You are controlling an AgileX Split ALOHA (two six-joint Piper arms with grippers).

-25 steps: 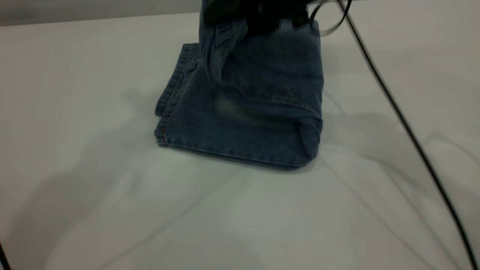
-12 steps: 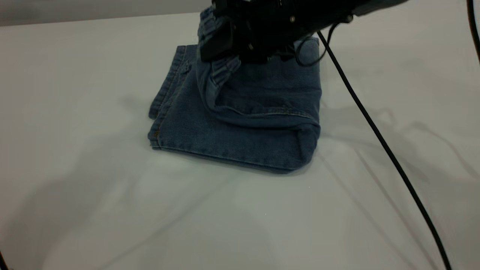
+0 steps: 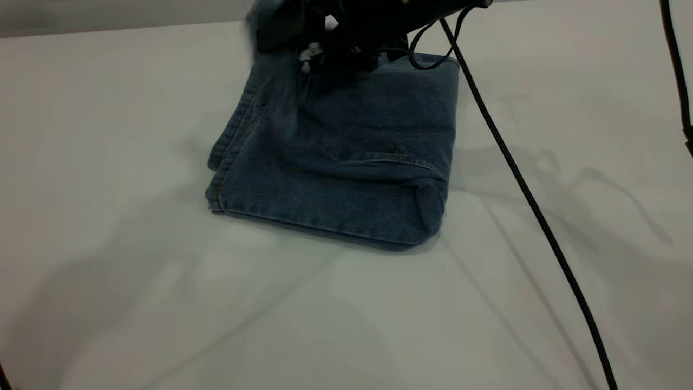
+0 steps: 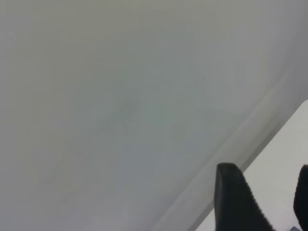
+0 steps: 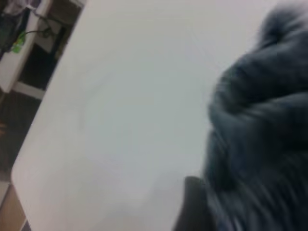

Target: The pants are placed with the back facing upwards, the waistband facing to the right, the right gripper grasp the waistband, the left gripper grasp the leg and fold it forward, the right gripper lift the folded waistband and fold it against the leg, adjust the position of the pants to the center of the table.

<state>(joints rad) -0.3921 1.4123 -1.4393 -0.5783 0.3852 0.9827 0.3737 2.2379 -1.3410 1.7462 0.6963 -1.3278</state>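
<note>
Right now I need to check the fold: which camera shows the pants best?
The exterior view: the pants lie folded on the table, far edge under the right gripper. The right wrist view shows only blurred denim; the left wrist view shows none.

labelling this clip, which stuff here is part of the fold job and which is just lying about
Part of the job:
- pants
- waistband, lifted by the right gripper
- table

Just there:
- black cables
- left gripper, away from the pants
</note>
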